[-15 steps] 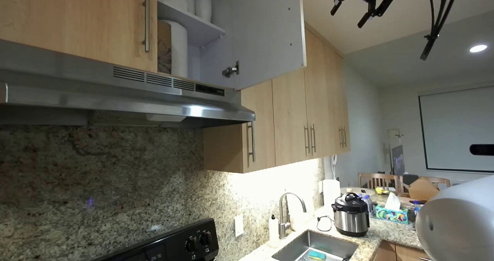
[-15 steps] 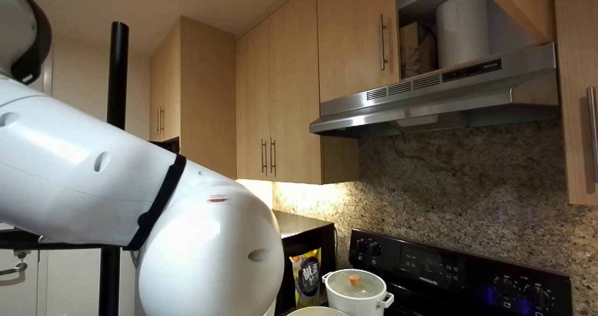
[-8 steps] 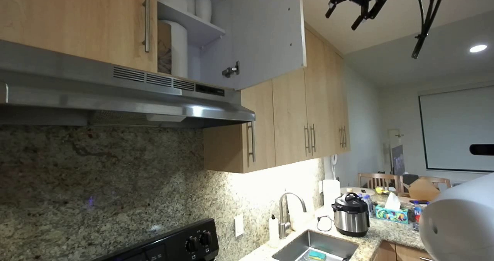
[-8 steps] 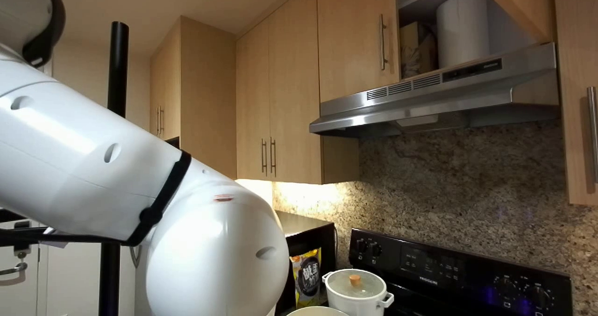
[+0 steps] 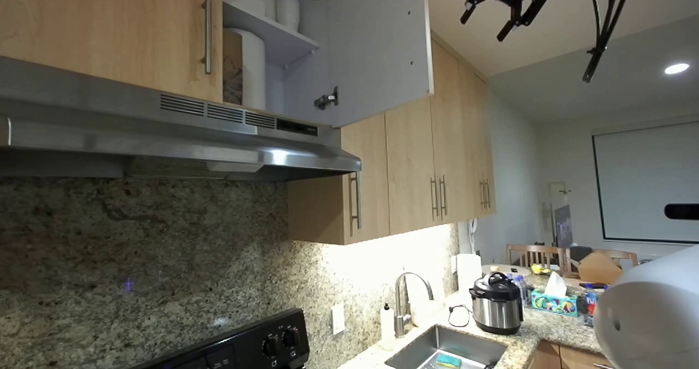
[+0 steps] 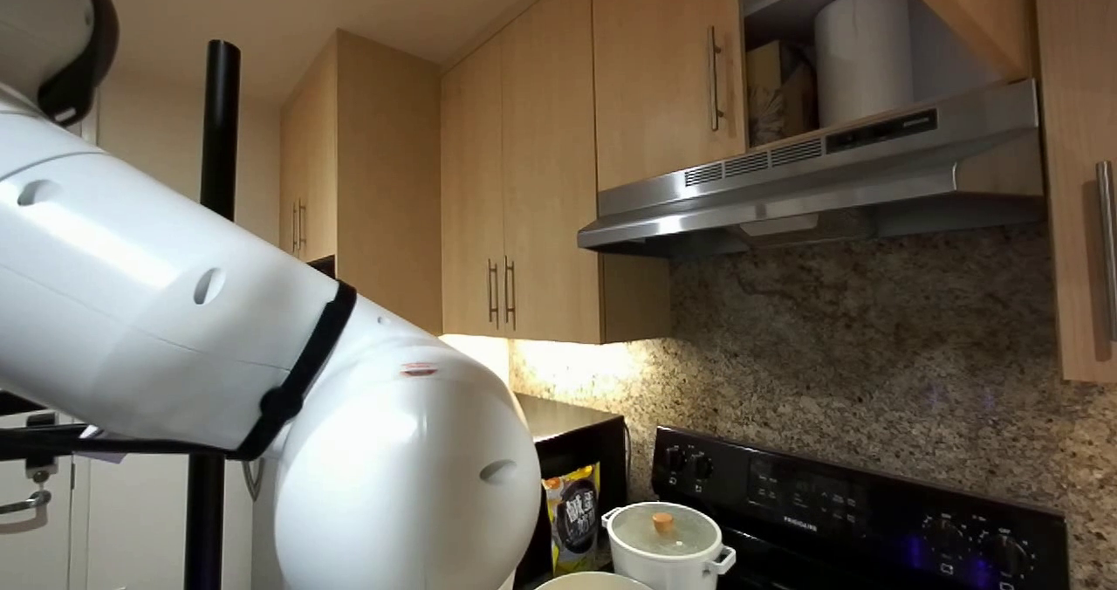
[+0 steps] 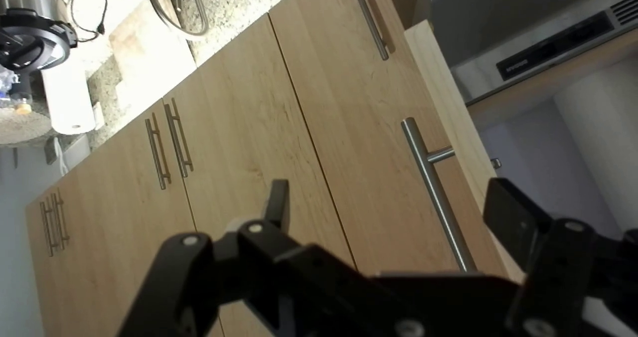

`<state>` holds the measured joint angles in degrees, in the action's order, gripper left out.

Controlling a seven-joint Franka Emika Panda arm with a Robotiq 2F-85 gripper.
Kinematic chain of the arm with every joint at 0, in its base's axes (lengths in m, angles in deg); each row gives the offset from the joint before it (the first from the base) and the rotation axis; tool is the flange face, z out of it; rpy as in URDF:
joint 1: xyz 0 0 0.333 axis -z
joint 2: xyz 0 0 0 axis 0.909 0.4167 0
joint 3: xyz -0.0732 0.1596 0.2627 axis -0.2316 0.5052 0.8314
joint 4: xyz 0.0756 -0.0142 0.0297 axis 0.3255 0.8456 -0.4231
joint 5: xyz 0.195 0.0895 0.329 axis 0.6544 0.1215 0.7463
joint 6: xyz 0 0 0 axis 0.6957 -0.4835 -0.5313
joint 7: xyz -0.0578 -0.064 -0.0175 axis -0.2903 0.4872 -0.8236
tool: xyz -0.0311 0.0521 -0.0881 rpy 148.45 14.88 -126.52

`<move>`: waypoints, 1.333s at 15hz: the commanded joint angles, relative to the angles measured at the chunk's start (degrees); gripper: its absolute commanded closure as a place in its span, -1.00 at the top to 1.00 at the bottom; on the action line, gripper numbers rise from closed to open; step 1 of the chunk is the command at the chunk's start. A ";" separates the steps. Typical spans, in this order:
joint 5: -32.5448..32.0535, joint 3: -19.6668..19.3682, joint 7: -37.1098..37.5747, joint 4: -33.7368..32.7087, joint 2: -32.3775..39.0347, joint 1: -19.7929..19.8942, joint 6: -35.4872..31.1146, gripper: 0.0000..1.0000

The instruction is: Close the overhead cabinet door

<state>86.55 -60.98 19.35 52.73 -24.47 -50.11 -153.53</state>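
Observation:
The overhead cabinet door [image 5: 377,47] stands swung open beside the range hood, its whitish inner face and two hinges showing in an exterior view. Its wood outer side [image 6: 977,14] shows partly at the top right in an exterior view. In the wrist view I see its pale edge [image 7: 448,92] and steel bar handle [image 7: 436,192]. My gripper [image 5: 483,29] is open and empty, apart from the door, beyond its free edge in an exterior view. In the wrist view the handle appears between the fingers of my gripper [image 7: 391,195], the right fingertip overlapping the door edge.
A steel range hood [image 5: 218,140] lies below the open cabinet, which holds a white roll [image 5: 252,69]. Longer closed doors [image 5: 415,167] with paired handles run beyond. A neighbouring closed door [image 6: 668,66] adjoins. A stove [image 6: 838,494] and white pot [image 6: 665,545] are below.
The gripper has shifted slightly left in an exterior view, and the white arm has shifted slightly right in an exterior view; almost no motion over the last half second. The door has not moved.

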 commanded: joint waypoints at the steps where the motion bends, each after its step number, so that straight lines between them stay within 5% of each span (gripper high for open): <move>1: 0.13 0.09 -1.94 -2.93 3.16 -1.63 0.08 1.00; 15: 4.16 -9.67 -18.05 -23.75 19.99 -12.71 5.82 1.00; 20: 7.33 -9.80 -20.86 -26.49 23.03 -15.23 8.33 1.00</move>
<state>91.70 -70.69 1.39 28.95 -3.91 -64.66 -147.15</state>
